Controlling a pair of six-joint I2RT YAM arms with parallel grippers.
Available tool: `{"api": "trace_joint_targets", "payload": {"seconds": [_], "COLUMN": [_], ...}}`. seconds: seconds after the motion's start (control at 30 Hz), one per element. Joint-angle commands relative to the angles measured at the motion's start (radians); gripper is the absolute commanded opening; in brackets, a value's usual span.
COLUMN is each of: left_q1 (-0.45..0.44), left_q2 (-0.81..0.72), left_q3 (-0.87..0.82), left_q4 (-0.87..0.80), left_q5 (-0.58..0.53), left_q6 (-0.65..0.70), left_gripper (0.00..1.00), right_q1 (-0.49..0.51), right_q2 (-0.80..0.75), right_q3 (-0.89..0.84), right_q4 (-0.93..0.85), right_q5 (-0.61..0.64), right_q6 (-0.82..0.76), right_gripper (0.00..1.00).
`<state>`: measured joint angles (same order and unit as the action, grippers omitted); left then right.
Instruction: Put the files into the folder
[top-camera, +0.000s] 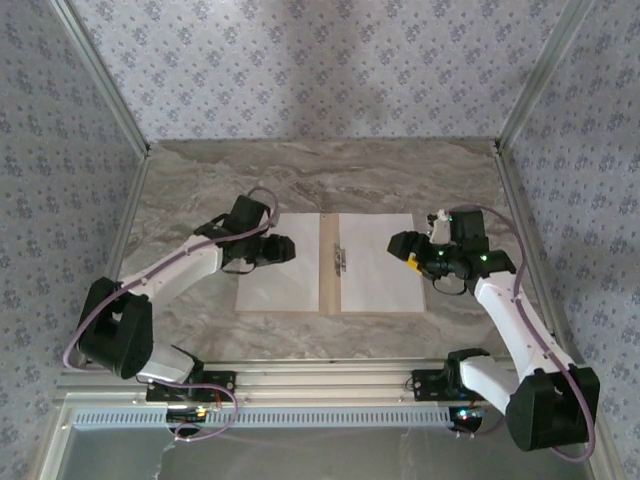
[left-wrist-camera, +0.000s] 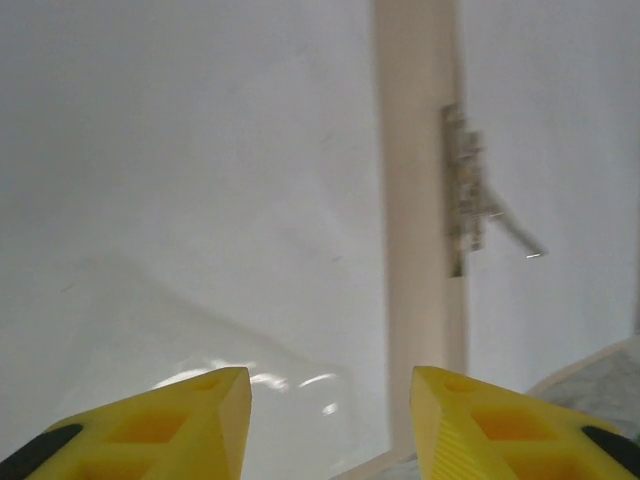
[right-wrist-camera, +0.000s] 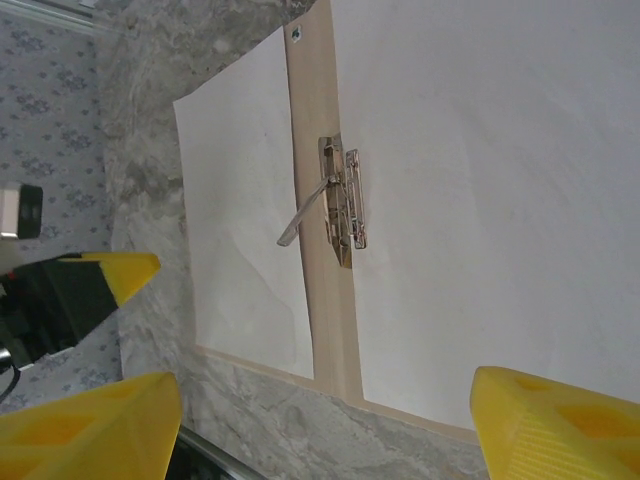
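Observation:
The tan folder lies open and flat in the middle of the table, with a metal clip on its spine. One white file covers its left half and another file covers its right half. My left gripper hovers low over the left file, jaws apart with nothing between them. That sheet shows a slight ripple near the fingers. My right gripper is open above the right file. The clip's lever stands raised.
The marble tabletop surrounds the folder, with bare room behind it and along the front strip. Patterned walls close in the sides and back. An aluminium rail runs along the near edge, by the arm bases.

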<state>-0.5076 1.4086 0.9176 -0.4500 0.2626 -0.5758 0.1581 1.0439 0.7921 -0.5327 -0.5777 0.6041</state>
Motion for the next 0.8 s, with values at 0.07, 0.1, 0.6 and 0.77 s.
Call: {"api": "trace_joint_targets", "payload": {"seconds": [0.07,0.1,0.6,0.77], "left_q1": [0.024,0.028,0.039,0.032], "left_q2": [-0.079,-0.082,-0.029,0.019], "left_q3": [-0.081,-0.094,-0.242,-0.251], "left_q4": [-0.073,-0.09,-0.007,0.046], "left_q5": [-0.12,-0.144,-0.151,-0.135], "left_q6": [-0.003,-0.005,-0.047,-0.04], "left_gripper": [0.46,0.46,0.45,0.44], "right_q1": [0.085,0.103,0.256,0.305], "right_q2": [0.05,0.061,0.217,0.27], "right_q3": [0.089,0.103,0.222,0.282], "right_q4": [-0.091,-0.101,-0.148,-0.224], "right_q5": [0.107,0.124,0.233,0.348], "right_q6": [0.006,0.006,0.007,-0.019], "right_gripper": [0.78,0.78,0.77,0.73]}}
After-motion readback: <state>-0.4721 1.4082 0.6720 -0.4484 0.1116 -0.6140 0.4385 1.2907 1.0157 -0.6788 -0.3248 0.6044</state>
